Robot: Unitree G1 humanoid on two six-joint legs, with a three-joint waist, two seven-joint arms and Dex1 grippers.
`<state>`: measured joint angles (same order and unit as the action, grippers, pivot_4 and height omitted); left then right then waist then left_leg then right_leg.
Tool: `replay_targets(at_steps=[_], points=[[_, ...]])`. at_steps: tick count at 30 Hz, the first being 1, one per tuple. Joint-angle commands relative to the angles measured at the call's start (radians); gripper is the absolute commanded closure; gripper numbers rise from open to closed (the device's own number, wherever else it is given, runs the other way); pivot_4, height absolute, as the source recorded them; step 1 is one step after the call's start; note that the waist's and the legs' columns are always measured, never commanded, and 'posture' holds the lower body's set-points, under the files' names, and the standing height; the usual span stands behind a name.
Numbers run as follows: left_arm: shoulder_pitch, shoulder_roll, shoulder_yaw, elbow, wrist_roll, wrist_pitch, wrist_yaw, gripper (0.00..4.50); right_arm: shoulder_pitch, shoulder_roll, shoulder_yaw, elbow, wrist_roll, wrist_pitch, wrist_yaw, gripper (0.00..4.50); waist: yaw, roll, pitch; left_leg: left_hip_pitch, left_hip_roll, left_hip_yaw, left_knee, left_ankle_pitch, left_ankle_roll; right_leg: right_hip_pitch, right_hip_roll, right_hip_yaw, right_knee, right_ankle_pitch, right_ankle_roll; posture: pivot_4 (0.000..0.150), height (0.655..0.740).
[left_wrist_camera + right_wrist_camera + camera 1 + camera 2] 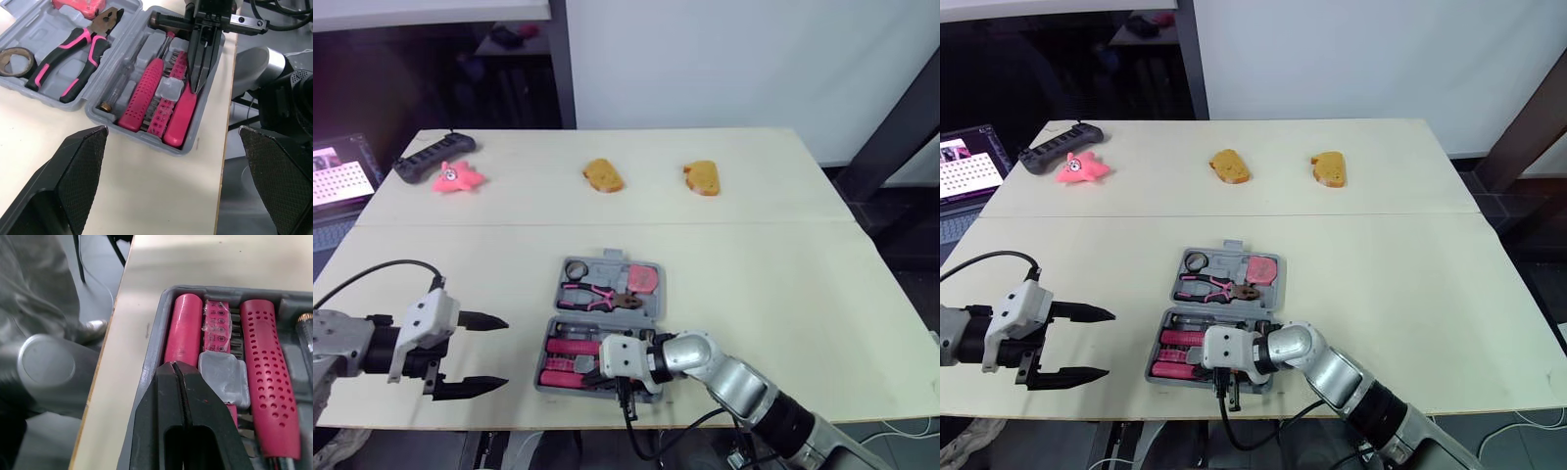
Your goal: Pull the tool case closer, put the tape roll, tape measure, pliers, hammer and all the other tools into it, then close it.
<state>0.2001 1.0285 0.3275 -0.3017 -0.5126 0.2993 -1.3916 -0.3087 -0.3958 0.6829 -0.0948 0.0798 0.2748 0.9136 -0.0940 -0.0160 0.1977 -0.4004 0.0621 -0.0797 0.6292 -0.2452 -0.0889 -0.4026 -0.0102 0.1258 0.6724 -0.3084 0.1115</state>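
The grey tool case [650, 294] lies open near the table's front edge. Its far half holds the tape roll [577, 268], the pliers [598, 297] and the pink tape measure [641, 278]. Its near half holds several pink-handled tools, among them a smooth handle [183, 328] and a dotted handle [266, 377]. My right gripper [587, 368] is shut, empty, with its tips [173, 366] low over the smooth pink handle at the case's front edge. My left gripper [505, 352] stands open to the left of the case, a short way off.
At the back of the table [764, 274] lie a black remote-like bar [433, 155], a pink toy [458, 177] and two brown bread-like pieces [603, 175] [701, 178]. A lit screen [337, 176] stands off the table's left side.
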Motion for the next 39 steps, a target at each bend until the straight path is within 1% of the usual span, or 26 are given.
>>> replay_targets(at_steps=[1,3,4,6,8,9,11,13,15,16,18,24,29,35,39], points=[[-0.017,-0.014,-0.003,0.005,-0.003,-0.013,0.015,0.00,-0.005,0.000,-0.112,-0.087,0.054,-0.013,-0.003,4.48,0.001,0.000,0.000,-0.001,0.000,0.000,0.000,0.000,0.000,0.000,0.000,0.000,0.000,0.000,0.000,0.150,0.7314],[-0.039,-0.033,-0.010,0.030,0.004,-0.019,0.035,0.00,-0.003,-0.017,-0.193,-0.143,0.123,0.055,0.005,4.48,0.003,0.000,0.000,-0.002,0.000,0.000,0.001,0.000,0.000,-0.001,0.000,0.000,0.000,0.000,0.000,0.150,0.7314],[-0.049,-0.043,-0.016,0.048,0.017,-0.033,0.045,0.00,0.002,-0.021,-0.239,-0.157,0.154,0.047,0.008,4.48,0.005,0.000,0.000,-0.002,0.000,0.000,0.001,0.000,0.000,-0.001,0.000,0.000,0.000,0.000,0.000,0.150,0.7314],[-0.066,-0.059,-0.027,0.093,0.039,-0.067,0.051,0.00,0.003,-0.067,-0.304,-0.178,0.159,0.045,0.014,4.48,0.014,0.000,0.000,-0.002,0.000,-0.001,0.001,0.000,0.000,-0.001,0.000,0.000,0.000,0.000,0.000,0.150,0.7314],[-0.065,-0.058,-0.041,0.136,0.044,-0.095,0.016,0.00,0.002,-0.144,-0.336,-0.189,0.170,0.082,0.067,4.48,0.021,0.000,0.000,-0.003,0.000,0.000,0.001,0.000,0.000,-0.002,0.000,0.000,0.000,0.000,0.000,0.150,0.7314],[-0.072,-0.062,-0.055,0.160,0.053,-0.109,0.009,0.24,0.004,-0.192,-0.365,-0.174,0.164,0.055,0.093,4.50,0.024,0.000,0.000,-0.003,0.000,0.000,0.001,0.000,0.000,-0.002,0.000,0.000,0.000,0.000,0.000,0.150,0.7314],[-0.109,-0.081,-0.083,0.220,0.056,-0.116,0.009,0.87,0.013,-0.284,-0.426,-0.129,0.154,-0.003,0.142,4.50,0.030,0.001,0.001,-0.003,0.000,0.000,0.001,0.000,0.000,-0.002,0.000,0.000,-0.001,0.000,0.000,0.150,0.7314],[-0.139,-0.086,-0.109,0.283,0.077,-0.151,-0.008,1.88,0.018,-0.320,-0.452,-0.098,0.143,-0.036,0.148,4.50,0.032,0.000,0.000,-0.003,-0.001,0.000,0.002,0.000,0.000,-0.002,-0.001,0.000,-0.001,0.000,0.000,0.150,0.7314],[-0.223,-0.120,-0.159,0.396,0.123,-0.214,-0.005,2.90,0.030,-0.367,-0.450,-0.025,0.078,-0.118,0.153,4.50,0.033,0.000,0.000,-0.003,-0.001,0.000,0.002,0.000,0.000,-0.002,0.000,0.000,-0.001,0.000,0.000,0.150,0.7314],[-0.256,-0.133,-0.183,0.446,0.156,-0.260,-0.001,3.51,0.033,-0.373,-0.450,0.001,0.063,-0.137,0.149,4.50,0.034,0.000,0.000,-0.003,-0.001,0.000,0.002,0.000,0.000,-0.002,0.000,0.000,-0.001,0.000,0.000,0.150,0.7314],[-0.301,-0.157,-0.222,0.516,0.193,-0.310,-0.006,4.46,0.032,-0.371,-0.444,0.033,0.040,-0.166,0.144,4.50,0.032,0.000,0.000,-0.003,-0.001,0.000,0.002,0.000,0.000,-0.002,0.000,0.000,-0.001,0.000,0.000,0.150,0.7314],[-0.438,-0.230,-0.310,0.700,0.263,-0.404,-0.007,4.46,0.030,-0.352,-0.396,0.104,-0.058,-0.237,0.120,4.50,0.026,0.000,0.000,-0.004,-0.001,0.000,0.002,0.000,0.000,-0.002,0.000,0.000,0.001,0.001,0.001,0.150,0.7314],[-0.522,-0.271,-0.338,0.811,0.298,-0.469,0.001,4.46,0.040,-0.328,-0.383,0.107,-0.089,-0.247,0.106,4.50,0.026,0.000,0.000,-0.004,-0.001,0.000,0.003,0.000,0.000,-0.002,0.000,0.000,0.002,0.001,0.001,0.150,0.7314],[-0.594,-0.322,-0.375,0.903,0.353,-0.536,0.034,4.46,0.033,-0.302,-0.363,0.129,-0.127,-0.257,0.095,4.50,0.027,0.000,0.000,-0.003,-0.001,-0.001,0.003,0.000,0.000,-0.002,0.000,0.000,0.002,0.001,0.001,0.150,0.7314],[-0.622,-0.371,-0.399,0.909,0.362,-0.519,0.056,4.46,0.010,-0.271,-0.342,0.145,-0.151,-0.260,0.093,4.50,0.025,0.000,0.000,-0.003,-0.001,-0.001,0.003,0.000,0.000,-0.002,0.000,0.000,0.003,0.001,0.001,0.150,0.7314]])
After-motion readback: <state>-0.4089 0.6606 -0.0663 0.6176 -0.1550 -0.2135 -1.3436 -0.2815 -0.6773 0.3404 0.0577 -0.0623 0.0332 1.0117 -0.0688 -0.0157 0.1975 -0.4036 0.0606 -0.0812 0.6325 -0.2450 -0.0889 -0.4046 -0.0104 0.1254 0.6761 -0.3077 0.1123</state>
